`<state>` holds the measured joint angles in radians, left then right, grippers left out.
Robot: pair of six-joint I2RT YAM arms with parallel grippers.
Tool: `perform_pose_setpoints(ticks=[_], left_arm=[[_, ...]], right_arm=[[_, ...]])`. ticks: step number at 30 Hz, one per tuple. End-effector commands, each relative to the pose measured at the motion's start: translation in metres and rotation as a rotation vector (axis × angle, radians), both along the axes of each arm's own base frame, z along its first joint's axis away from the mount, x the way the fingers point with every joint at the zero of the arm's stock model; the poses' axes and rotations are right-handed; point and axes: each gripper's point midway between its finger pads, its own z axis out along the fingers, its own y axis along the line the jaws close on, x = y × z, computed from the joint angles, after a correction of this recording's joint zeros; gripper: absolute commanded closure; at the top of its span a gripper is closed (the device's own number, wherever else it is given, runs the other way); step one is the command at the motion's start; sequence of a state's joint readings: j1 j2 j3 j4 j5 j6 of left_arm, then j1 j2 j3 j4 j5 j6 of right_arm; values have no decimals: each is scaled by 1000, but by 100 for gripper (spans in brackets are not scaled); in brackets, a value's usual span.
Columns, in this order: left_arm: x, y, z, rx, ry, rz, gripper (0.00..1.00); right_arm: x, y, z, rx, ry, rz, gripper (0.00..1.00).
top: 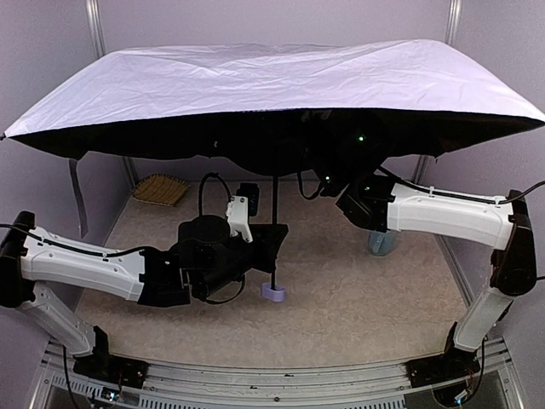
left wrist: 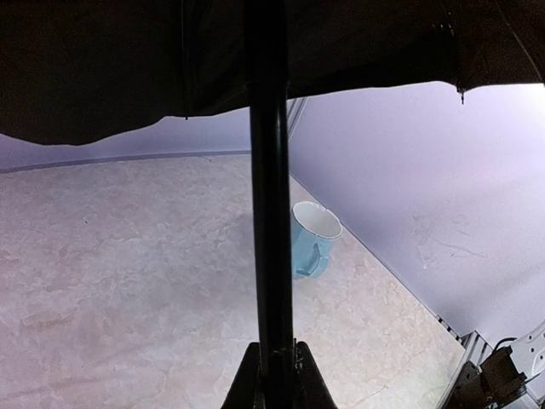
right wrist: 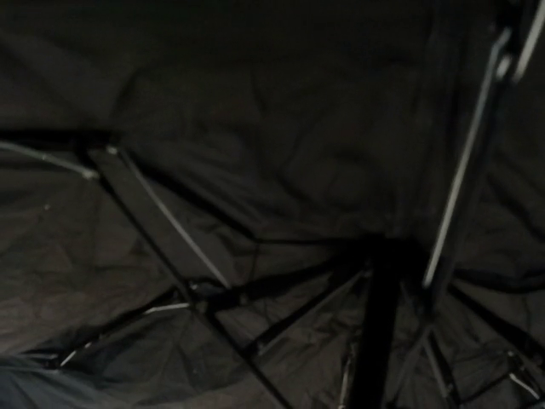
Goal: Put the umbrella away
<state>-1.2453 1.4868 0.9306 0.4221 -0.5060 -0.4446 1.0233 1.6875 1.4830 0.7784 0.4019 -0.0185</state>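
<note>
The umbrella (top: 272, 81) stands open, its pale lavender canopy spread over most of the table. Its thin black shaft (top: 275, 209) runs down to a small lavender handle (top: 273, 293) just above the tabletop. My left gripper (top: 271, 234) is shut on the shaft a little above the handle. In the left wrist view the shaft (left wrist: 270, 196) rises from between the fingers (left wrist: 247, 383). My right gripper (top: 334, 181) reaches up under the canopy near the shaft's top, and its jaws are lost in shadow. The right wrist view shows only the black underside (right wrist: 255, 128) and metal ribs (right wrist: 464, 170).
A light-blue cup (top: 381, 243) stands on the table below the right arm and also shows in the left wrist view as the cup (left wrist: 312, 239). A woven basket (top: 162, 189) sits at the back left. The umbrella's strap (top: 78, 200) hangs from the canopy's left edge.
</note>
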Motion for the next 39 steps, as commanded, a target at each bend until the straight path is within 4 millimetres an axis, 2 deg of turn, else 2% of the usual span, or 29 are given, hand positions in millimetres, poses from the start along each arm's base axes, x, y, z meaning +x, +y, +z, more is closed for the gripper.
perform_pose_setpoints(ticks=[1,7,12,16,19,24,27,29,32,39], left_arm=[[-3,5,26,-88,-58,-1,100],[-4,8,20,-103,-52,1,100],[-2,10,19,-112,-52,13,100],[-1,11,18,-113,-57,27,100],[2,14,12,-115,-60,52,100],[3,14,-1,-102,-84,63,100],[-2,10,-7,-100,-101,50,100],[-6,9,-8,-80,-133,44,100],[-7,10,-8,-79,-157,57,100],[3,22,-20,-60,-137,142,100]], right_arm=[[12,5,-19,-36,49,1,46],[27,-3,-39,-50,108,-49,44],[33,-15,-59,-35,171,-71,38],[35,-17,-70,-29,199,-76,38],[33,-20,-70,-3,201,-68,41],[30,-25,-58,16,174,-67,51],[34,-25,-58,40,192,-17,57],[42,-25,-69,36,240,7,58],[47,-26,-89,25,296,8,54],[37,-44,-132,7,401,8,43]])
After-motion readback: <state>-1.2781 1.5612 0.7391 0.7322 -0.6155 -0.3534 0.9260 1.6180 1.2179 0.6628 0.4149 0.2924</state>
